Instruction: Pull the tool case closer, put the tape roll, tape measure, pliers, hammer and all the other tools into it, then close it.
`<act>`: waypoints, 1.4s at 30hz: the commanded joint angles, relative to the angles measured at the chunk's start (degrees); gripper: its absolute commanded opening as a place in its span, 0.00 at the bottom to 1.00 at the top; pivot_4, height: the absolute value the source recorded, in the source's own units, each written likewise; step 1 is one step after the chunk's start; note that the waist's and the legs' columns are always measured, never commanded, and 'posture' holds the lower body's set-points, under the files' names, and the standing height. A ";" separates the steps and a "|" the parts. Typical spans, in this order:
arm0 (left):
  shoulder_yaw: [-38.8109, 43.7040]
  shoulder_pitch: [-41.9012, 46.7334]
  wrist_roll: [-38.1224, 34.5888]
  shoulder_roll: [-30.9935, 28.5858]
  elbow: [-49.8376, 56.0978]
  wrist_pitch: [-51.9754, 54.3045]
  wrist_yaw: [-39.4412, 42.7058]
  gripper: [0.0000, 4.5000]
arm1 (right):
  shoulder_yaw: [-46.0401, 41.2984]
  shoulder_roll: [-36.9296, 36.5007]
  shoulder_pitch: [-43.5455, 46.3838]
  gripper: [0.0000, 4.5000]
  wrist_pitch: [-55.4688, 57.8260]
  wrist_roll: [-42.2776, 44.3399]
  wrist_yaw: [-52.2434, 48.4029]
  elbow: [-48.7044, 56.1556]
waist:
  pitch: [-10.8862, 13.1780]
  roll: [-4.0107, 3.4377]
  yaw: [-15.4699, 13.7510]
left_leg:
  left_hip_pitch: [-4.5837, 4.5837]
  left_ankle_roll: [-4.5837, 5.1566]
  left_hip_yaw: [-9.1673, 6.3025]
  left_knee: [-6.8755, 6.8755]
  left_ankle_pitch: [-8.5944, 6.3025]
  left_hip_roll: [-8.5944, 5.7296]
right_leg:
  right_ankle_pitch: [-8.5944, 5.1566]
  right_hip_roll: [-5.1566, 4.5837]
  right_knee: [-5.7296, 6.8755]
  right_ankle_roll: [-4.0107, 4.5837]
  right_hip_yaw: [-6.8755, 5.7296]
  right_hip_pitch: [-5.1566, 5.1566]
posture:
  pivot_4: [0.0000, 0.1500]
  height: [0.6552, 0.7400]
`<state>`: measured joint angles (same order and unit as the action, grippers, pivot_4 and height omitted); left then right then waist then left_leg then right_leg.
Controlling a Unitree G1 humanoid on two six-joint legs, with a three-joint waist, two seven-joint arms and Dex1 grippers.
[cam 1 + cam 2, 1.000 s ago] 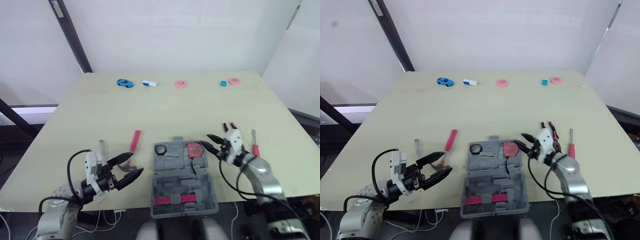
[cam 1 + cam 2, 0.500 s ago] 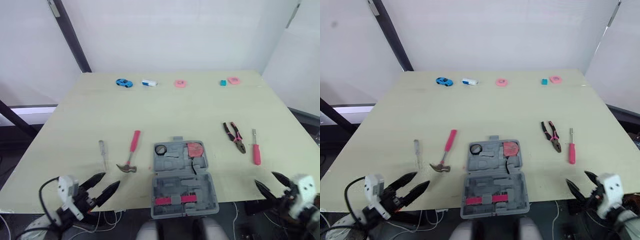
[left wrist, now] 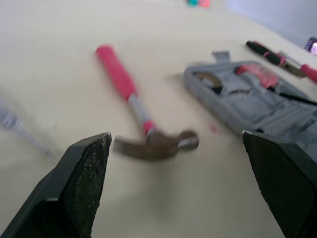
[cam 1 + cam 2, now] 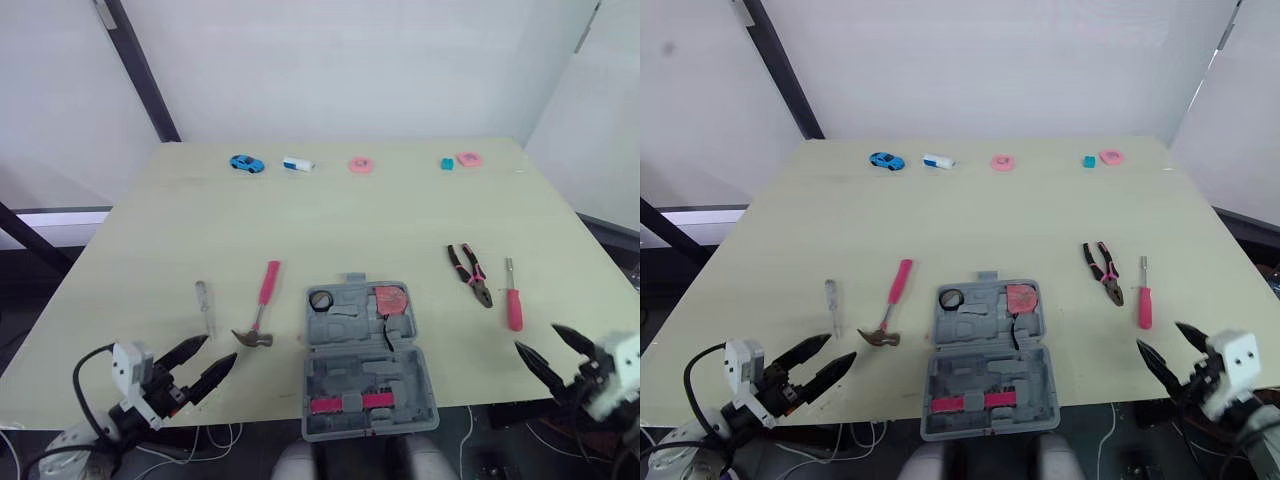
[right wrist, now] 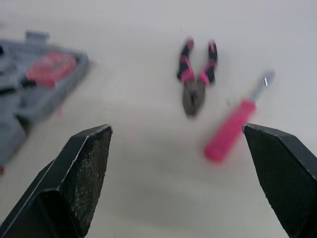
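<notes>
The grey tool case (image 4: 365, 355) lies open near the table's front edge, with a black tape roll (image 4: 321, 299) and a red tape measure (image 4: 390, 298) in its far half. Left of it lie a pink-handled hammer (image 4: 258, 308) and a small screwdriver (image 4: 205, 305). To its right lie the pliers (image 4: 468, 272) and a pink screwdriver (image 4: 512, 300). My left gripper (image 4: 221, 349) is open at the front edge, short of the hammer (image 3: 143, 129). Off the front right corner, my right gripper (image 4: 536, 337) is open, facing the pliers (image 5: 195, 74) and pink screwdriver (image 5: 233, 126).
Along the far edge sit a blue toy car (image 4: 245, 163), a white and blue piece (image 4: 297, 164), a pink ring (image 4: 359, 165), a teal cube (image 4: 446, 164) and a pink piece (image 4: 467, 159). A black pole (image 4: 140, 70) leans behind the far left corner.
A second ago both grippers were over the table beside the case. They have drawn back to the front edge, empty. In the last half second they moved slightly forward.
</notes>
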<state>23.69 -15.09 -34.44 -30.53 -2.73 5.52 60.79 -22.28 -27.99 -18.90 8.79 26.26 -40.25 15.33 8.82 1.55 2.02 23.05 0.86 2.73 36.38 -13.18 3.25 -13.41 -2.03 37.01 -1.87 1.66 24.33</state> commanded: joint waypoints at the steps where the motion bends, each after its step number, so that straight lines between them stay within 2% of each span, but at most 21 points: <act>1: -1.14 2.42 -1.45 -1.85 3.43 1.66 1.55 1.00 | 2.20 -0.81 3.91 0.98 2.31 -3.23 4.62 2.49 | 0.00 0.01 -0.16 | 0.00 0.01 0.01 0.00 0.01 -0.01 | 0.00 0.02 0.00 0.00 -0.01 0.00 | 1.00 1.00; 7: -5.13 7.97 -2.56 -4.40 8.50 4.51 4.85 1.00 | 9.32 -5.30 14.99 0.98 16.16 -7.44 9.53 2.38 | 0.01 0.02 -0.62 | 0.06 0.03 0.07 0.02 0.02 -0.07 | 0.04 0.03 0.00 0.05 -0.01 -0.01 | 1.00 1.00; 14: -8.54 13.52 -4.75 -5.84 13.31 8.56 6.51 1.00 | 13.52 -4.08 28.46 0.98 25.34 -8.96 12.97 -8.61 | 0.01 0.03 -1.10 | 0.07 0.04 0.14 0.03 0.03 -0.13 | 0.11 0.29 0.00 0.19 -0.05 -0.06 | 1.00 1.00; 18: -9.88 15.09 -6.07 -6.43 16.70 10.18 7.42 1.00 | 14.98 -2.18 33.65 0.98 24.11 -12.17 15.88 -17.81 | 0.02 0.03 -1.23 | 0.24 0.05 0.09 0.07 0.03 -0.14 | 0.15 0.34 0.00 0.22 -0.08 -0.01 | 1.00 1.00; 27: -9.31 14.38 -8.47 -6.96 18.30 9.50 11.63 1.00 | 15.50 1.80 38.91 0.98 17.41 -15.61 17.85 -31.84 | 0.02 0.02 -1.09 | 0.68 0.06 0.01 0.31 0.04 -0.14 | 0.35 0.38 0.04 -0.05 -0.12 0.33 | 1.00 1.00; 34: -9.41 14.10 -8.35 -6.59 18.25 9.04 11.99 1.00 | 15.66 3.81 40.43 0.98 13.82 -17.08 19.19 -37.01 | 0.02 0.02 -0.98 | 0.69 0.06 0.03 0.61 0.04 -0.12 | 0.38 0.38 0.21 -0.11 -0.11 0.30 | 1.00 1.00; 37: -9.36 13.78 -8.22 -6.47 18.15 8.66 12.00 1.00 | 15.21 4.47 39.72 0.82 13.21 -17.15 19.83 -36.85 | 0.02 0.02 -0.98 | 0.67 0.06 0.03 0.78 0.04 -0.12 | 0.37 0.38 0.43 -0.10 -0.09 0.30 | 1.00 1.00; 42: -9.46 13.77 -8.24 -6.40 17.86 8.21 11.89 1.00 | 14.82 5.12 38.15 0.29 12.70 -16.82 20.04 -36.29 | 0.02 0.02 -1.18 | 0.63 0.06 0.00 0.98 0.04 -0.12 | 0.15 0.38 0.73 -0.02 -0.08 0.30 | 1.00 1.00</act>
<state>13.12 -1.31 -41.90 -36.80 13.36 14.62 72.37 -6.28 -22.47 20.17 21.74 9.50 -20.80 -21.16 8.84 1.57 0.85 23.69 0.93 2.72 37.38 -13.13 3.13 -13.26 -1.66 37.75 -1.89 1.58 24.63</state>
